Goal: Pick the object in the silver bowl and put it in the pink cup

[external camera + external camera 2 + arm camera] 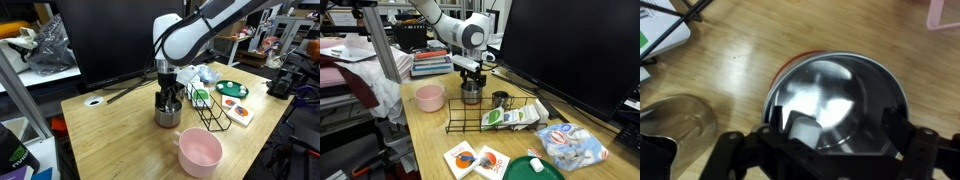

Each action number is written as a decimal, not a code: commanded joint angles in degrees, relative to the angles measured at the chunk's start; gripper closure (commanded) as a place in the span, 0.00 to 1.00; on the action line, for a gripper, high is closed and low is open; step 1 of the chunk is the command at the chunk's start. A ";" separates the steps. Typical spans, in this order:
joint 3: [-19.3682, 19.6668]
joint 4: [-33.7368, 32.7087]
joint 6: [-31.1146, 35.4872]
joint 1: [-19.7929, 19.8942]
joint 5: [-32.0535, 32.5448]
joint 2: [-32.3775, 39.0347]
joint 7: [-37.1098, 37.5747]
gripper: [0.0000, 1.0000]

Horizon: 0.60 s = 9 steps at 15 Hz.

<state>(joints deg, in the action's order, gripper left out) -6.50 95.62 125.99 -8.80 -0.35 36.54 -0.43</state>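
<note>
The silver bowl point(168, 118) stands mid-table and also shows in an exterior view point(471, 96). In the wrist view the bowl point(855, 80) fills the centre, with the small pale whitish object point(805, 130) lying inside near its left wall. My gripper point(168, 100) point(471, 80) hangs straight down at the bowl, open, with its fingers point(838, 138) spread to either side of the bowl's inside; the object sits close to the left finger. The pink cup point(200, 151) point(430, 97) stands beside the bowl, and a corner of it shows in the wrist view point(945, 12).
A black wire rack point(207, 108) point(485, 115) stands next to the bowl. A smaller metal cup point(501, 100) point(680, 120) is close by. A green plate point(232, 88), packets point(475, 158) and a large black monitor point(570, 45) are around the table.
</note>
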 commanded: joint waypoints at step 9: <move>0.04 -2.22 -2.93 -0.37 0.44 1.14 -0.55 0.04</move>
<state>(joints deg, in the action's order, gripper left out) -6.57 94.92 124.81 -8.90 -0.31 36.88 -0.70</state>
